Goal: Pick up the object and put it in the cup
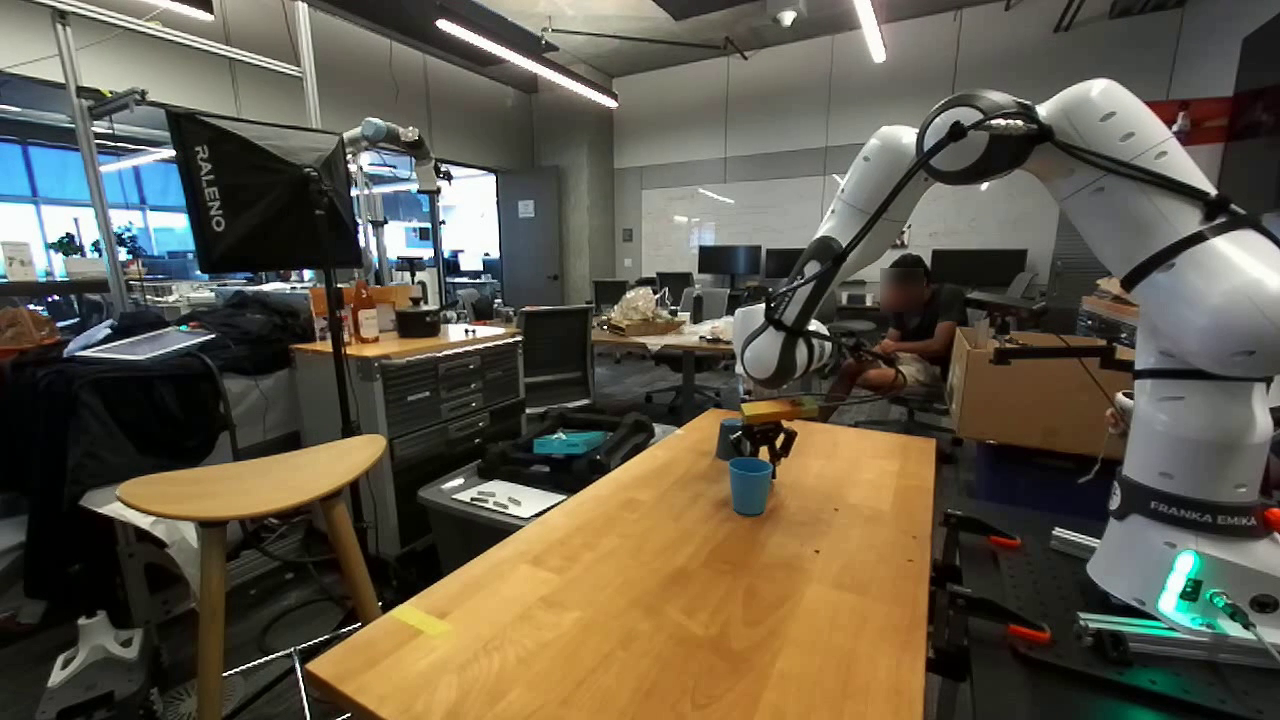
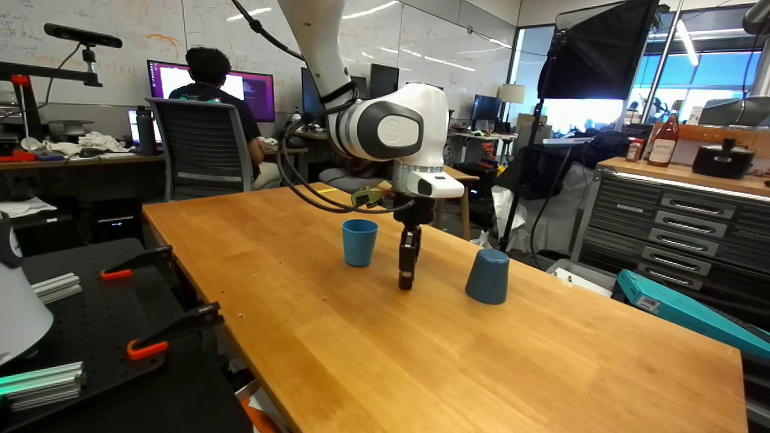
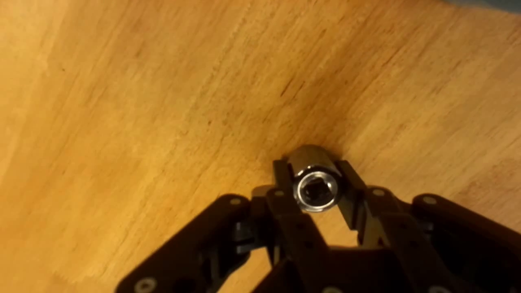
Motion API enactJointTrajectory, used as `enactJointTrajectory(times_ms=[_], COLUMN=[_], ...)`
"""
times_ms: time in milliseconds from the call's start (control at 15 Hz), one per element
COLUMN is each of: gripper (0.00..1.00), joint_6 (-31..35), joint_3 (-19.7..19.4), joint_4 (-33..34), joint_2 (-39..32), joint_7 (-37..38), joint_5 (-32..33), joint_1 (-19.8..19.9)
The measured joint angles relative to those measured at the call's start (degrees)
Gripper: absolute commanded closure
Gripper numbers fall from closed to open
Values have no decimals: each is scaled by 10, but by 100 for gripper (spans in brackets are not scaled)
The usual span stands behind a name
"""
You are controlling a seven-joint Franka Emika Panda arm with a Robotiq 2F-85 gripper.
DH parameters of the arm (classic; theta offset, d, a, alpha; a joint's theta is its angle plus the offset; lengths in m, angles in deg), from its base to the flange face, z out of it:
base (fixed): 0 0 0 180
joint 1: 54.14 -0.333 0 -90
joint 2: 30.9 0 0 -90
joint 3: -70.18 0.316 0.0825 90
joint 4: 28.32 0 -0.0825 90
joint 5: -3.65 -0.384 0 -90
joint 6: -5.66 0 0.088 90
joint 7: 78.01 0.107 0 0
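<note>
Pinching a cylindrical metal socket (image 3: 315,176) low at the surface (image 2: 385,343), the claw (image 2: 406,282) is closed to the socket's width; in an exterior view the upright blue cup (image 2: 360,245) stands to its left, an upturned cup (image 2: 488,276) to its right. The socket's shiny rim circles a hole too dark to see into; whether it touches the surface cannot be told, and the wrist view cuts off a blue-grey sliver (image 3: 498,4) at far right.
</note>
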Motion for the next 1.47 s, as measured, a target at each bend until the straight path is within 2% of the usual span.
enactJointTrajectory(times_ms=[267,533,733,933,1200,1467], gripper=[90,90,90,90,90,90], joint_6=[0,-8,-39,-89,-127,-142], joint_3=[1,6,19,51,83,85], joint_4=[1,-2,-10,-16,-23,-25], joint_2=[7,61,117,156,166,154], joint_7=[-1,-14,-25,-46,-60,-60], joint_5=[-1,-1,-1,-12,-25,-25], joint_1=[0,-13,-28,-29,-30,-28])
